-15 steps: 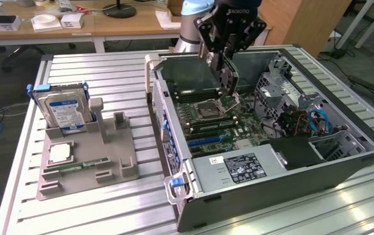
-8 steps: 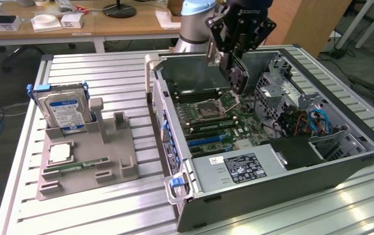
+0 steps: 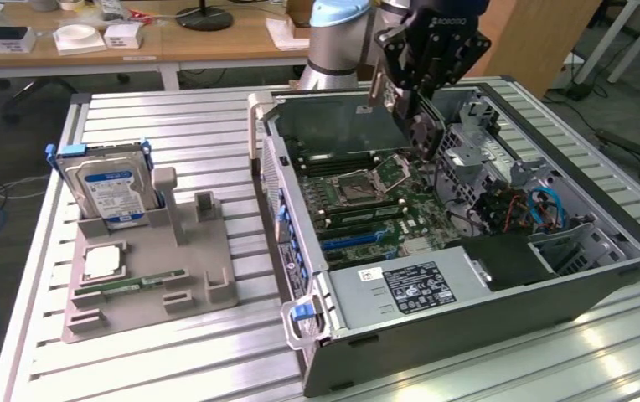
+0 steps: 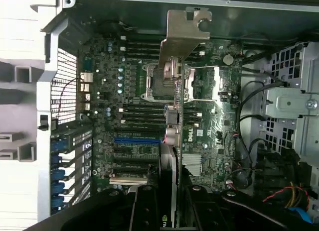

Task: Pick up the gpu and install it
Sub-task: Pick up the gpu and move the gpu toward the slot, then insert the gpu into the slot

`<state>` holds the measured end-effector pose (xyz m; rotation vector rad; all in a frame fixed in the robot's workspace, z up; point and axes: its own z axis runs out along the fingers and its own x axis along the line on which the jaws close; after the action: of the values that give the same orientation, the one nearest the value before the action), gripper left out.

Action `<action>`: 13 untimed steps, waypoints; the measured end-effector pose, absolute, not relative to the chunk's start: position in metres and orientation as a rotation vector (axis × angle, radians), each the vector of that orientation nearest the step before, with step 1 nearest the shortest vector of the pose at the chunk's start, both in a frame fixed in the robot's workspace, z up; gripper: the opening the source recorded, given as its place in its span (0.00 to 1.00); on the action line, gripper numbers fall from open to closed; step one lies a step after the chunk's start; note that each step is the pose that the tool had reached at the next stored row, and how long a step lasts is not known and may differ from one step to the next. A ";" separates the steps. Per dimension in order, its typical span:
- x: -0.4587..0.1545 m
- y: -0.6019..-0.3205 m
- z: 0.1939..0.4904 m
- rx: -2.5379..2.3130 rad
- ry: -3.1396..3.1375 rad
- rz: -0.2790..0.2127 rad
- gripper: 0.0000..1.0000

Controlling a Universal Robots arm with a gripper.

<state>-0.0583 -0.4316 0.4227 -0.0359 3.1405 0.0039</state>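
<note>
Over open computer case (image 3: 466, 335), gpu (image 4: 172, 121) tight between fingers (image 4: 144, 211)

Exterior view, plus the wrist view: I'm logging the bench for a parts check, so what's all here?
table: one, silver slatted, under everything
computer case: one, dark grey, open, exterior view's right
motherboard: one, green, inside the case
power supply: one, silver, in the case beside the motherboard
tray: one, grey, exterior view's left
hard drive: one, blue-labelled, upright in the tray
processor chip: one, silver, flat on the tray
memory stick: one, green, flat on the tray
gpu: one, dark with silver bracket, held above the motherboard
robot arm: one, pale blue and grey, behind the case
end effector: one, black, shut on the gpu
</note>
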 end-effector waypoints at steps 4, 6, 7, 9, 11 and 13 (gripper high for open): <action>-0.047 -0.432 0.422 -0.036 3.140 0.004 0.27; -0.041 -0.432 0.422 -0.036 3.140 0.004 0.27; -0.038 -0.432 0.422 -0.036 3.140 0.004 0.27; -0.019 -0.432 0.421 -0.036 3.140 0.004 0.27; -0.013 -0.432 0.421 -0.036 3.140 0.004 0.27; -0.013 -0.432 0.421 -0.036 3.140 0.004 0.27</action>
<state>-0.0126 -0.4316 0.4208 -0.0358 3.1405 0.0039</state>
